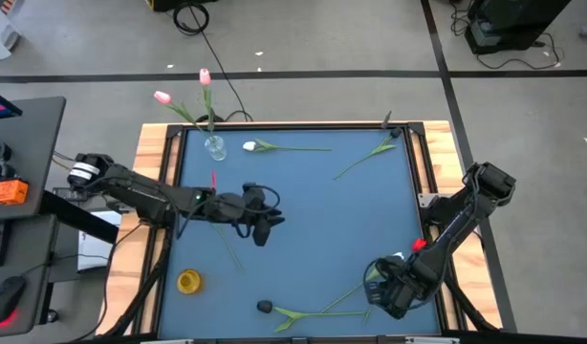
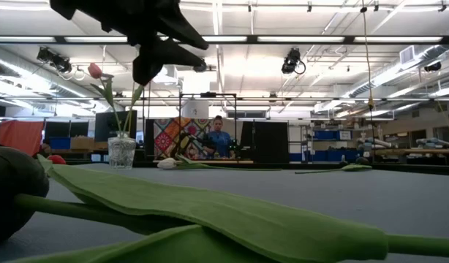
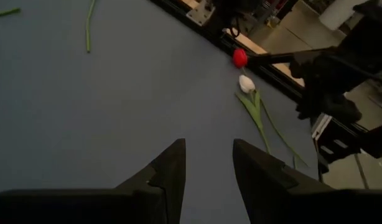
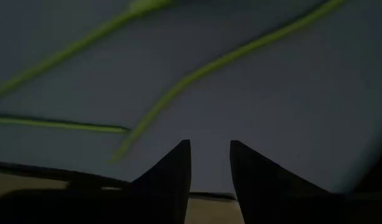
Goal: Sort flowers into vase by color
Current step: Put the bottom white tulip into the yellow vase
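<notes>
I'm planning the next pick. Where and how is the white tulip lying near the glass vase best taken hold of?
Grip the white tulip on its thin bare stem beyond the leaves, coming straight down from above with the fingers set across the stem. It lies flat on the mat, stem pointing away from the vase. The left gripper is partly open and nearer it.

Even overhead light, ceiling strip lamps (image 2: 297,38) glaring – right wrist view dim, stems (image 4: 197,71) blurred, soft shadows

A grey floor (image 1: 322,57) crossed by dark tape lines is seen, and ceiling strip lights (image 2: 297,39) are lit beyond.
</notes>
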Robot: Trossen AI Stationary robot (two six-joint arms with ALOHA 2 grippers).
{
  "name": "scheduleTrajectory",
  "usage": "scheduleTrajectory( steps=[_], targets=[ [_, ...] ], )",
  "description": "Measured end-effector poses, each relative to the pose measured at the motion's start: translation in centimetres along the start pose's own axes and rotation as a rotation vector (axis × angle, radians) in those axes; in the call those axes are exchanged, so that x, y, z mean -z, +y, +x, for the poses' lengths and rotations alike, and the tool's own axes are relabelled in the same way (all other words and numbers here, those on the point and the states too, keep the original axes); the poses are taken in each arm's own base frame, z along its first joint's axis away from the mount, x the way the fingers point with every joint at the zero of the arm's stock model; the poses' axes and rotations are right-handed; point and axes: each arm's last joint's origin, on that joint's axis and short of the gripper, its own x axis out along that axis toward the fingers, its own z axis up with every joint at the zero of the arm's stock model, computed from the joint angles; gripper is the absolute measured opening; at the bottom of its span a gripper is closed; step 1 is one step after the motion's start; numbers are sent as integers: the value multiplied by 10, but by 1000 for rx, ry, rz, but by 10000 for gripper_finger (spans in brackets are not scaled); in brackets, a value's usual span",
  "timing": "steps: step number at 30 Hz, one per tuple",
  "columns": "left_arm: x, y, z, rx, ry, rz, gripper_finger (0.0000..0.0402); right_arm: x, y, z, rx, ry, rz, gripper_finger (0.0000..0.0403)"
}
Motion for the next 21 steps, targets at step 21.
scheduleTrajectory(
  steps=[21],
  targets=[
    [-45,43,-35,17,36,85,137,-46,33,17,53,-115,197,121]
  ],
)
